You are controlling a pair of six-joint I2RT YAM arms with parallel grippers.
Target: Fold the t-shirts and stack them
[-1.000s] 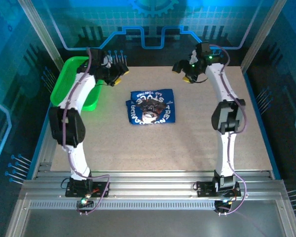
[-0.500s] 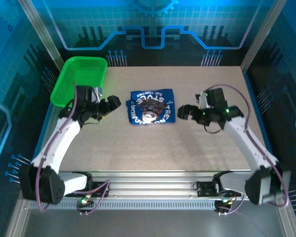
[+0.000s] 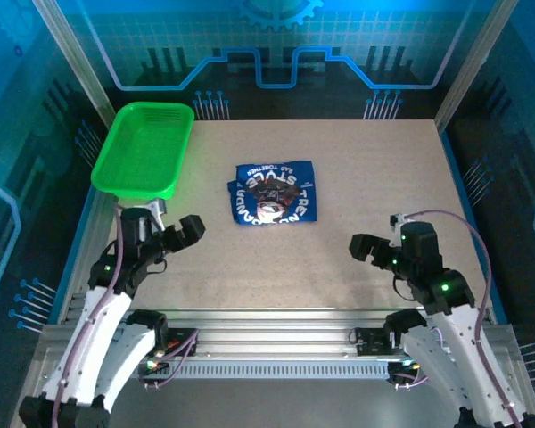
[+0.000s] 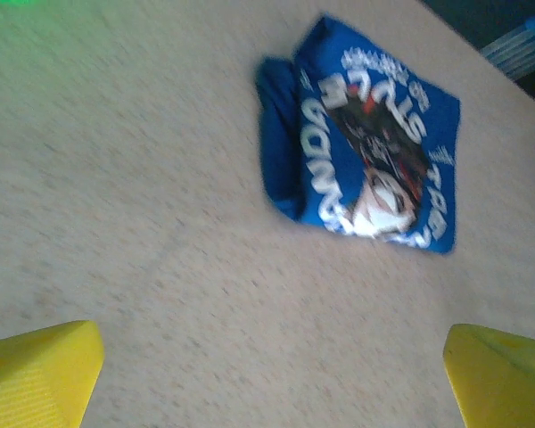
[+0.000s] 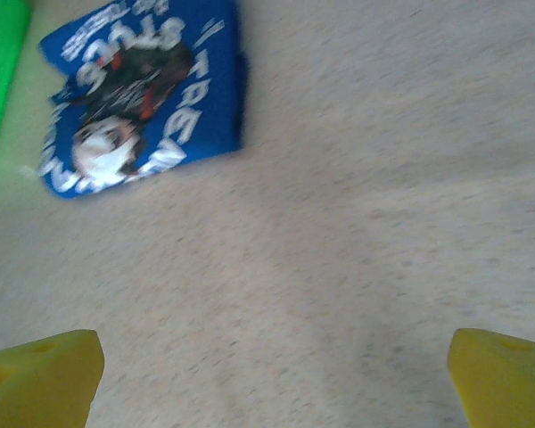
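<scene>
Blue cloth: the t-shirt [image 3: 273, 193] is royal-blue knit, folded into a compact, roughly square packet with its white-lettered print facing up.
Where it lies: near the middle of the table [image 3: 366, 169], a little toward the far side. It sits just right of the green basket [image 3: 143, 152] without touching it, and well apart from both grippers.
Weight and feel: I judge it light, soft and limp. It should sag and unfold if lifted by one point, and it looks neither fragile nor slippery on this speckled board.
Loose edge: from the left wrist camera, a darker flap of fabric juts out along one side of the packet, so the layers are not flush.
Where to take hold: probably at two opposite edges at once, pinching through all the layers so the fold holds. A single top layer would likely peel away.
Left gripper [image 3: 180, 232]: well above the near-left of the table, jaws spread wide. Its yellow pads [image 4: 36, 370] sit at the corners of its camera view, with only bare board between them.
Right gripper [image 3: 374, 252]: near-right of the table, jaws likewise apart and holding nothing.
Stack: I see one shirt, folded and lying alone.
</scene>
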